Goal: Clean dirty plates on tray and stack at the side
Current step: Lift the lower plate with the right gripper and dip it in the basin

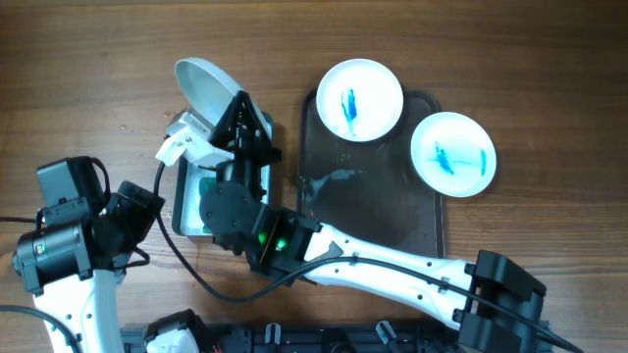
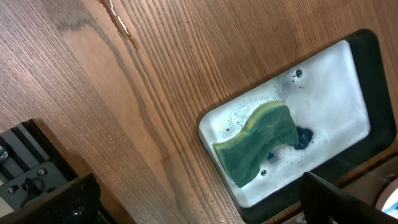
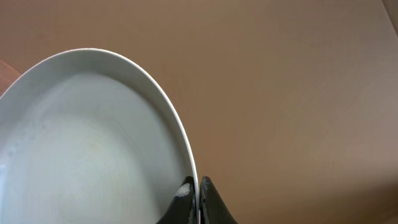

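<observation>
We note the left tool [image 2: 199, 186] released, fingers spread above the table beside the small black-rimmed tray [image 2: 348, 74]. The right tool [image 3: 198, 198] is clenched on the wiped plate [image 1: 204, 86] by its thin rim, tilted off the surface. We judge it could pivot or slip. The smeared plates [image 1: 360, 98] [image 1: 452, 155] overhang the dark tray [image 1: 373, 211]; a nudge might tip them.
</observation>
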Controlling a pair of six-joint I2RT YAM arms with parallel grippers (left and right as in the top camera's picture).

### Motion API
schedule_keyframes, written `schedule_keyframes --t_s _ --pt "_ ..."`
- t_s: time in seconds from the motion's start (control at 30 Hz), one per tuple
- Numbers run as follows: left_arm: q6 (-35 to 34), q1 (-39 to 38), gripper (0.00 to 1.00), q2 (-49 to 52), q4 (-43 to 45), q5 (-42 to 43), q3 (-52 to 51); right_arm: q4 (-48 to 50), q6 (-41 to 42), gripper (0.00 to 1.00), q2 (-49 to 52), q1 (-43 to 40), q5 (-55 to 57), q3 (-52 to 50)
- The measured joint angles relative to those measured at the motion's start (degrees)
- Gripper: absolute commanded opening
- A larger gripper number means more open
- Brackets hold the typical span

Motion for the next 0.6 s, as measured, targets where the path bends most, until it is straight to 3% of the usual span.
schedule_keyframes --t_s 0.27,0.4,0.6 --pt "0.0 0.0 1.0 0.0 0.0 0.0 0.0 0.0 0.76 0.04 0.0 -0.24 -0.02 0.0" --pt "0.0 0.0 1.0 0.0 0.0 0.0 0.0 -2.12 6.38 0.04 0.0 -2.29 0.63 0.02" --pt "0.0 0.0 1.0 0.0 0.0 0.0 0.02 -32.3 29.14 0.04 -0.46 -8.09 -2.6 0.44"
